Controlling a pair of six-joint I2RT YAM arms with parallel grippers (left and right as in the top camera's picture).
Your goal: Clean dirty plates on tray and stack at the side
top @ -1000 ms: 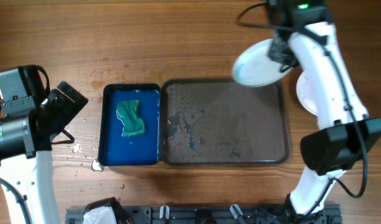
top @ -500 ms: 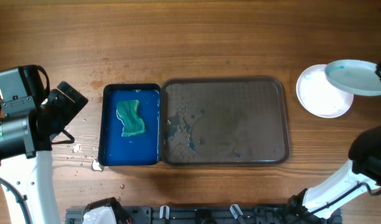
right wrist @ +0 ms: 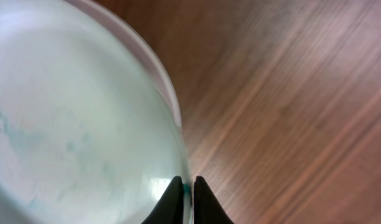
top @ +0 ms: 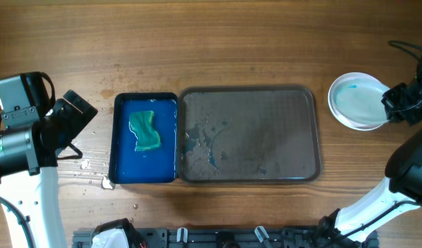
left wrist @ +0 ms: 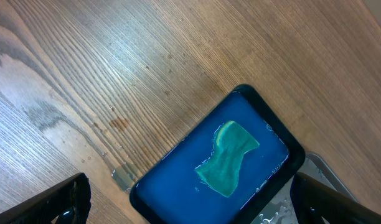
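Observation:
The dark grey-brown tray [top: 294,172] lies mid-table with no plate on it, only water drops and blue smears. A white plate [top: 356,100] with faint light-blue smears lies at the right of the tray, on top of another white plate whose rim just shows. My right gripper [top: 390,103] is shut on the top plate's right rim. The right wrist view shows the plate [right wrist: 72,124] and my right gripper [right wrist: 185,186] pinching its edge. My left gripper [top: 76,117] is open and empty, left of the blue tray; its fingertips [left wrist: 66,202] show wide apart in the left wrist view.
A smaller deep-blue tray [top: 121,169] holding blue water and a green sponge [top: 145,131] sits against the big tray's left side; both also show in the left wrist view [left wrist: 172,180], sponge [left wrist: 228,158]. Water drops lie on the wood left of it.
My right arm has carried the plate from over the tray's far right corner out to the right and lowered it onto the plate lying there. The left arm has not moved.

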